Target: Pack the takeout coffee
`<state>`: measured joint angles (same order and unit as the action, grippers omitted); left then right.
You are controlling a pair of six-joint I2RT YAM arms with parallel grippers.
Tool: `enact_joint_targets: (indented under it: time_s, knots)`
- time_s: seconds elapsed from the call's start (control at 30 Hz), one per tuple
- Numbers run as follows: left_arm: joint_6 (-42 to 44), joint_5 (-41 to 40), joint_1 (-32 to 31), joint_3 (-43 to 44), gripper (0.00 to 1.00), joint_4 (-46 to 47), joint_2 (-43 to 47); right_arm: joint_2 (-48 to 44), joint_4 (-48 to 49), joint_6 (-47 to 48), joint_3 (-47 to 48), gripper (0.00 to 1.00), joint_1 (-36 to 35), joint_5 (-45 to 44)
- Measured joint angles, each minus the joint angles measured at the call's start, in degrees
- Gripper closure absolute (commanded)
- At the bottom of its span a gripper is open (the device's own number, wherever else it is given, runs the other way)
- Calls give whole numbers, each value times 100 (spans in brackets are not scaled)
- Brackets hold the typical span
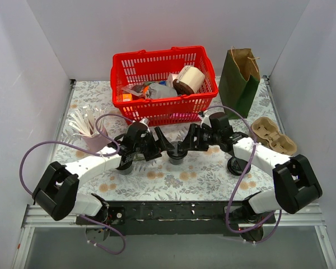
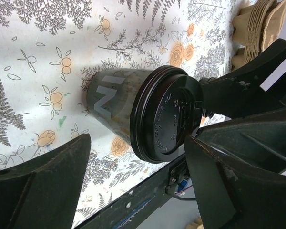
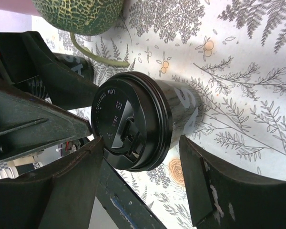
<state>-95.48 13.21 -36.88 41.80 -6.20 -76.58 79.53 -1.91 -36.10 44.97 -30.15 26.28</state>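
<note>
The takeout coffee [image 1: 176, 152], a small black cup with a black sip lid, stands upright on the floral tablecloth at the centre front. My left gripper [image 1: 159, 143] comes at it from the left and my right gripper [image 1: 190, 140] from the right. In the left wrist view the cup [image 2: 112, 102] and its lid [image 2: 167, 114] sit at the tips of the left gripper [image 2: 138, 143], which is open, with a wide gap on one side. In the right wrist view the cup [image 3: 133, 126] sits between the tips of the open right gripper [image 3: 139, 143].
A red basket [image 1: 157, 59] with several items stands at the back. A green paper bag [image 1: 239, 81] stands at the back right. A tan cup tray [image 1: 274, 136] and a loose black lid [image 1: 236, 166] lie to the right. A pink holder [image 1: 92, 140] stands to the left. A green netted melon [image 3: 76, 14] lies close by.
</note>
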Motion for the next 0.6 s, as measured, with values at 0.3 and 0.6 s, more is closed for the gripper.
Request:
enact_joint_targets:
  time_s: [0.3, 0.6]
  knots:
    - [-308, 179, -83, -369, 42, 474, -133, 72, 116, -280, -284, 54, -181, 24]
    - [-566, 310, -96, -540, 73, 955, -133, 57, 675, -621, -581, 63, -179, 157]
